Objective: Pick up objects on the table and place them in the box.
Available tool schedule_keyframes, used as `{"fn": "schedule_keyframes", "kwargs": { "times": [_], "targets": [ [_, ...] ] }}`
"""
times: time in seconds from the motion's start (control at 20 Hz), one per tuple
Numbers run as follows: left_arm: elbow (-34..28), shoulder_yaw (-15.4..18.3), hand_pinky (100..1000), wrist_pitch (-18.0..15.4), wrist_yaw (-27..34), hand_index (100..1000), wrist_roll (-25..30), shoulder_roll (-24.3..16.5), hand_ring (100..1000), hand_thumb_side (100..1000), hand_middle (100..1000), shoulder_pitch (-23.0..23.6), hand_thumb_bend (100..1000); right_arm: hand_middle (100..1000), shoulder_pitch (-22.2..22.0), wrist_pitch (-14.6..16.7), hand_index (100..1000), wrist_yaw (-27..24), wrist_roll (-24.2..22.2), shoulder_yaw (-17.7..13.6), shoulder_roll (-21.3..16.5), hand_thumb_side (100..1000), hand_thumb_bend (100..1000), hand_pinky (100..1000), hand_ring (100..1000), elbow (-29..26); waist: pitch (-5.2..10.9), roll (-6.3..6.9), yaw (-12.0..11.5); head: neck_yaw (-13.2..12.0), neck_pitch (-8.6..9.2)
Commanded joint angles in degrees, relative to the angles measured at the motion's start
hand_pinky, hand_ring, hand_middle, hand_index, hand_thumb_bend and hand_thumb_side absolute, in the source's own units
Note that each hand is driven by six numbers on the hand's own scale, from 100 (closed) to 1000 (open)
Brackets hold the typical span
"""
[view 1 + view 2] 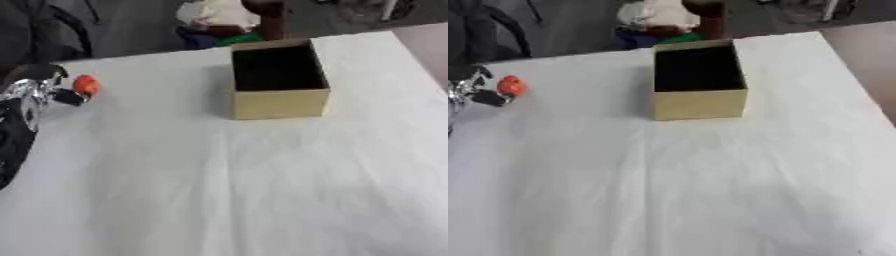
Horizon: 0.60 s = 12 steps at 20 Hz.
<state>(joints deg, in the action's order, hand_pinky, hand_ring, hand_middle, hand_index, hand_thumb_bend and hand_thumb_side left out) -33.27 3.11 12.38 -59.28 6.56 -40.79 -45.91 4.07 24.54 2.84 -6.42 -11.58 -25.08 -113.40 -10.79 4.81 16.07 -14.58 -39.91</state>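
A small orange-red object [85, 85] shows at the far left of the white-covered table [219, 190]. My left hand [37, 92], black and silver, comes in from the left edge, and its dark fingertips [67, 96] are open just left of the object. An open tan cardboard box [280, 104] stands upright at the back centre, its dark inside showing nothing. The box lies well to the right of the hand and the object. My right hand shows in neither view.
Beyond the table's far edge sits a heap of white, blue and green things [214, 22] next to a dark brown post [269, 17]. A brown surface [429, 45] borders the table at the right. Dark cloth [35, 30] fills the upper left.
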Motion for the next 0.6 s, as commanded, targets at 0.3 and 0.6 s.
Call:
{"fn": "schedule_keyframes", "kwargs": {
  "times": [0.3, 0.6],
  "targets": [
    [-0.55, 0.47, 720, 2.03, -1.79, 840, -5.41, -0.79, 645, 479, 663, -0.64, 351, 765, 0.77, 0.08, 951, -0.31, -0.54, -0.07, 0.16, 472, 100, 703, 957, -1.2, -0.35, -0.46, 0.83, -0.75, 1.3],
    [-0.97, 0.52, 686, 3.74, -2.8, 776, -10.47, -0.24, 597, 450, 605, -0.59, 308, 764, 1.07, -0.07, 951, -0.38, -0.92, 0.12, 0.56, 472, 100, 703, 959, -1.2, -0.79, -0.41, 1.11, -0.83, 1.3]
  ]
}}
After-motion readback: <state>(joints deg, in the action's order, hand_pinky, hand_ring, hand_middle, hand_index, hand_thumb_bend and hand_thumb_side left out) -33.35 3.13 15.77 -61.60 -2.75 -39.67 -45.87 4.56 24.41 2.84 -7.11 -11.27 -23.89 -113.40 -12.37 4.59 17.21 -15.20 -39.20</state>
